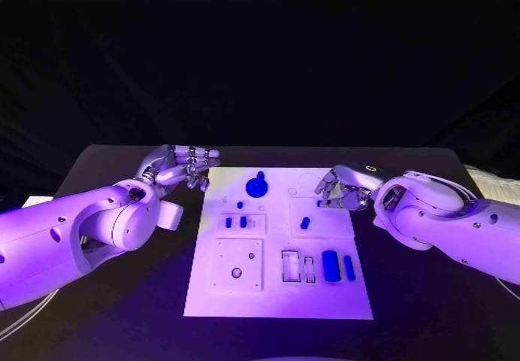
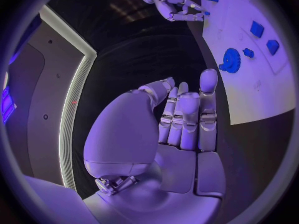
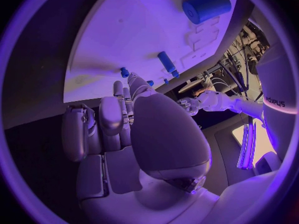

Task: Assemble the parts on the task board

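The white task board lies in the middle of the black table. On it are a blue gear, a short blue peg, two small blue blocks and a thick blue cylinder beside a thinner one. My left hand hovers off the board's far left corner, fingers side by side, holding nothing. My right hand reaches over the board's far right part, fingertips down by a tiny blue part; whether it is pinched is unclear.
Two empty slots sit left of the cylinders, and a square plate with holes fills the board's near left. Bare black table runs on both sides of the board. Pale items lie at the table's far right edge.
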